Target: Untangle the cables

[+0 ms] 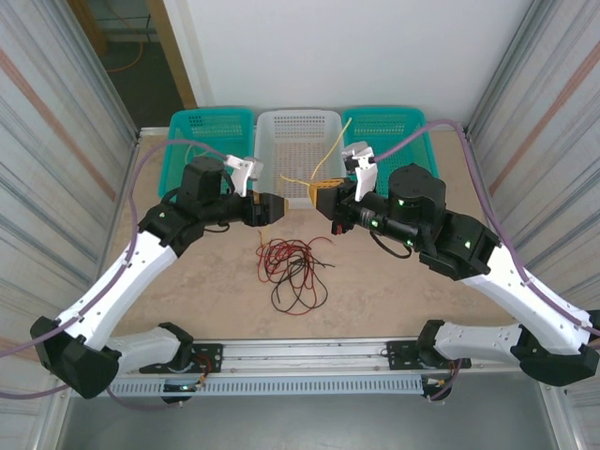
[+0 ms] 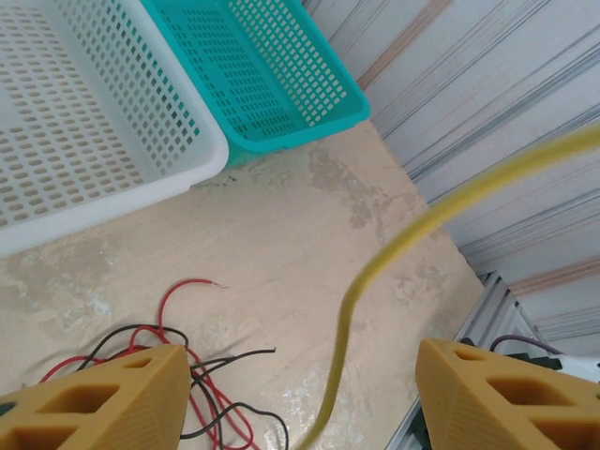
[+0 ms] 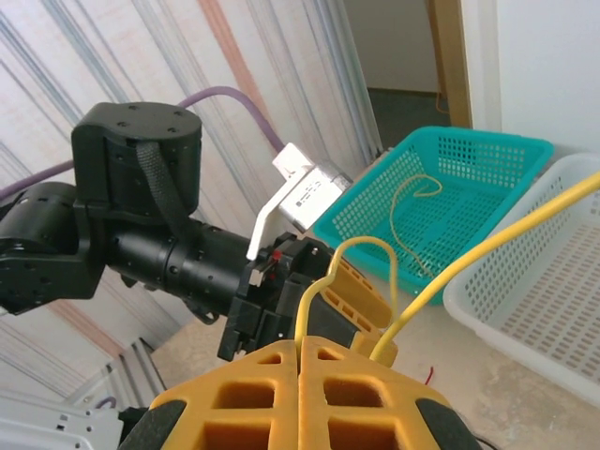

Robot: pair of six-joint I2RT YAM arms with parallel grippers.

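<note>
My right gripper point(image 1: 323, 202) is shut on a yellow cable point(image 1: 330, 157) just in front of the white basket point(image 1: 298, 131). In the right wrist view the shut fingers point(image 3: 300, 347) pinch a small loop of that cable point(image 3: 361, 246), and a long strand rises to the upper right. My left gripper point(image 1: 272, 208) faces it, close by and open. In the left wrist view the yellow cable point(image 2: 375, 272) hangs in the wide gap between the fingers point(image 2: 94, 398), touching neither. A tangle of red and black cables point(image 1: 295, 267) lies on the table below both grippers.
Three baskets line the far edge: teal point(image 1: 211, 127), white, teal point(image 1: 389, 127). A thin yellow wire point(image 3: 412, 202) lies in the left teal basket point(image 3: 469, 136). Corrugated walls close both sides. A metal rail point(image 1: 309, 352) runs along the near edge.
</note>
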